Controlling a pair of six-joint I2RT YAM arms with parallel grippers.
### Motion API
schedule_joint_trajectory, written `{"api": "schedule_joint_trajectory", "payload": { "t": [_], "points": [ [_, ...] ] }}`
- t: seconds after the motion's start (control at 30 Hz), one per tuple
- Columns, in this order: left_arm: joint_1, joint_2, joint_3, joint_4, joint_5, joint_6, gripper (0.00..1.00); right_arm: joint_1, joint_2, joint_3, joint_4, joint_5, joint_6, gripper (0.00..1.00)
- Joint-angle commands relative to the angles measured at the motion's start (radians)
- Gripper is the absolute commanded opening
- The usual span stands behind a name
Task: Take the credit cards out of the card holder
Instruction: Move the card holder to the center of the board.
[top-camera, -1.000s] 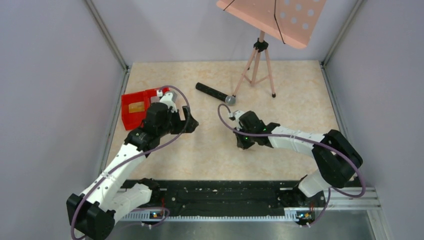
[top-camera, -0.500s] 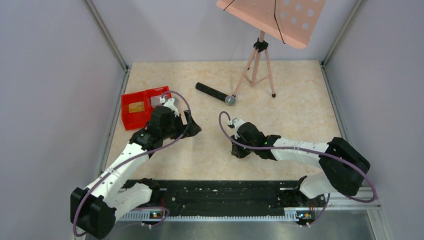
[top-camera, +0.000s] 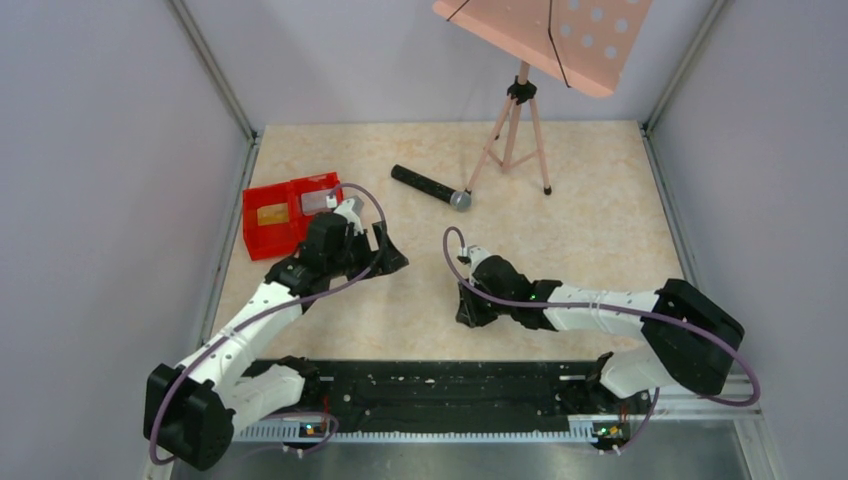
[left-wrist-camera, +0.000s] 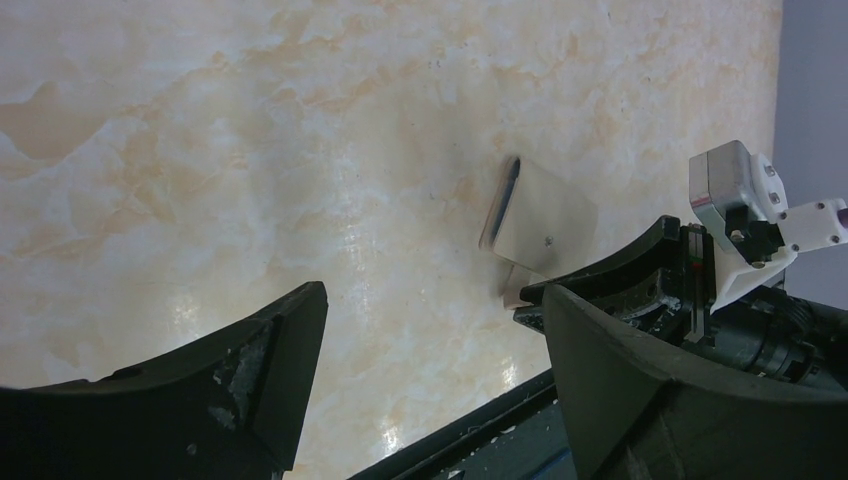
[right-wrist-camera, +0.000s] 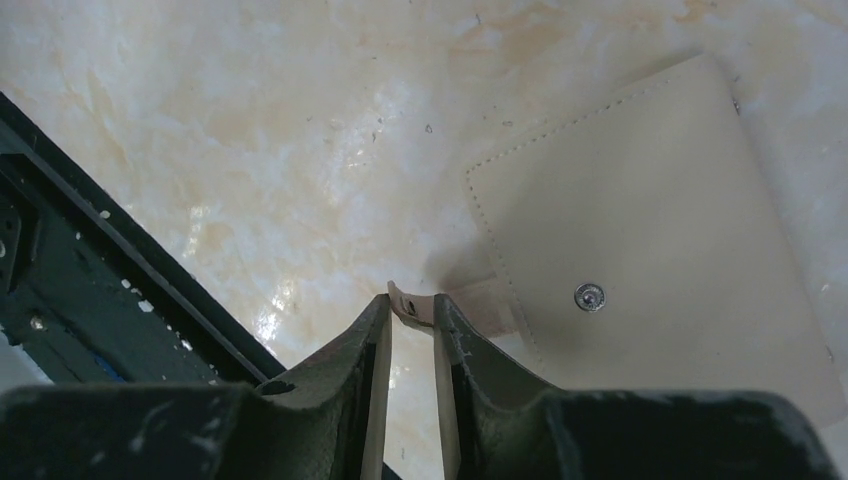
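Jaws of the right gripper (right-wrist-camera: 411, 305) stand narrowly apart about the strap tab (right-wrist-camera: 404, 299) of the card holder (right-wrist-camera: 650, 220), by the near edge of the worktop (top-camera: 580, 200); whether they pinch it I cannot tell. Left gripper (left-wrist-camera: 432, 295) hangs wide open, empty, well apart. Two credit cards (top-camera: 272, 214) lie in the red tray (top-camera: 262, 243) at the left edge. Unpinned, the card holder might drag toward the rail (top-camera: 450, 385) under a tug.
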Motion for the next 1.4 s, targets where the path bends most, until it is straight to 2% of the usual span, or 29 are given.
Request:
{"api": "schedule_joint_trajectory", "payload": {
  "t": [0.0,0.33,0.57,0.73,0.9,1.03,1.23,1.37],
  "points": [
    [-0.001,0.012,-0.001,0.056,0.045,0.002,0.84,0.01,-0.042,-0.014,0.045,-0.018,0.047,0.23],
    [-0.001,0.035,0.006,0.078,0.082,0.013,0.83,0.029,-0.027,-0.018,0.05,-0.048,0.089,0.27],
    [-0.002,0.038,0.006,0.082,0.099,0.018,0.83,0.041,-0.064,-0.012,0.037,-0.049,0.119,0.37],
    [-0.002,0.045,-0.009,0.104,0.119,-0.005,0.82,0.041,-0.131,0.022,-0.047,-0.016,0.101,0.43],
    [-0.003,0.061,-0.015,0.131,0.142,-0.026,0.81,0.041,-0.197,0.054,-0.144,0.087,0.072,0.5],
    [-0.003,0.042,-0.034,0.151,0.129,-0.032,0.81,0.041,-0.239,0.08,-0.269,0.229,0.036,0.58],
    [-0.003,0.03,-0.032,0.141,0.112,-0.014,0.8,0.034,-0.222,0.129,-0.404,0.428,-0.04,0.6],
    [-0.002,0.017,-0.022,0.119,0.1,0.002,0.8,0.034,-0.199,0.139,-0.423,0.478,-0.056,0.6]
  ]
}}
